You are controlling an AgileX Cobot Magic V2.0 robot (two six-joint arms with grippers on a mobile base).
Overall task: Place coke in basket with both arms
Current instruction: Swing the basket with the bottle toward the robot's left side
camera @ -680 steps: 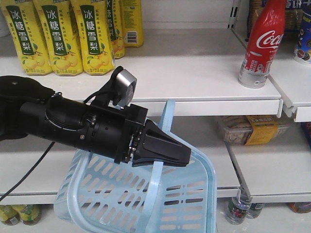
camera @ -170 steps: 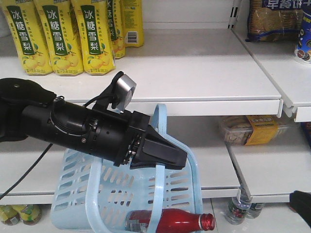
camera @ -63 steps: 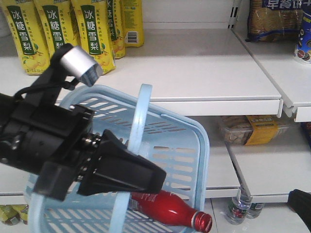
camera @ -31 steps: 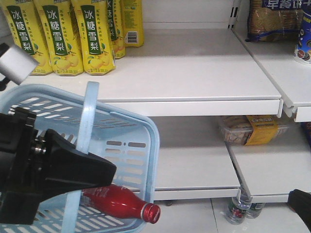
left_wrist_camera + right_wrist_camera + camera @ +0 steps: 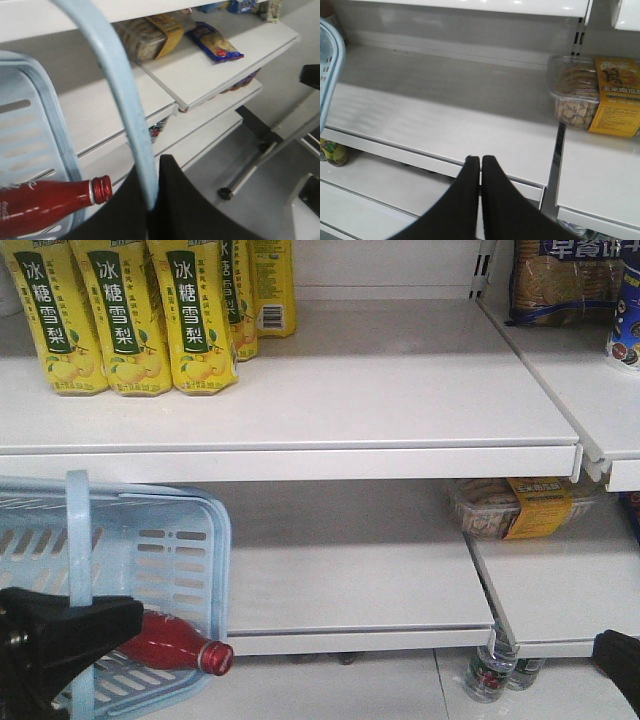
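The light blue basket (image 5: 160, 540) hangs tilted at the lower left of the front view, below the upper shelf. My left gripper (image 5: 120, 622) is shut on its pale-blue hoop handle (image 5: 120, 100), which runs down between the two black fingers (image 5: 175, 200). The coke (image 5: 165, 645) lies on its side in the basket, its red cap (image 5: 102, 189) poking out past the basket wall (image 5: 47, 130). My right gripper (image 5: 481, 159) is shut with nothing in it, low in front of the lower shelf and clear of the basket rim (image 5: 330, 75). A black bit of the right arm (image 5: 620, 660) shows at bottom right.
Yellow pear-drink cartons stand at the upper shelf's left. A clear cookie tub with a yellow label (image 5: 595, 97) sits on the lower shelf to the right, with a snack bag (image 5: 215, 42) nearby. Small bottles (image 5: 492, 670) stand on another shelf below that one.
The left gripper has carried the basket, coke inside, left and downward, so it now sits mostly at the frame's lower left. The black part at bottom right has come into view.
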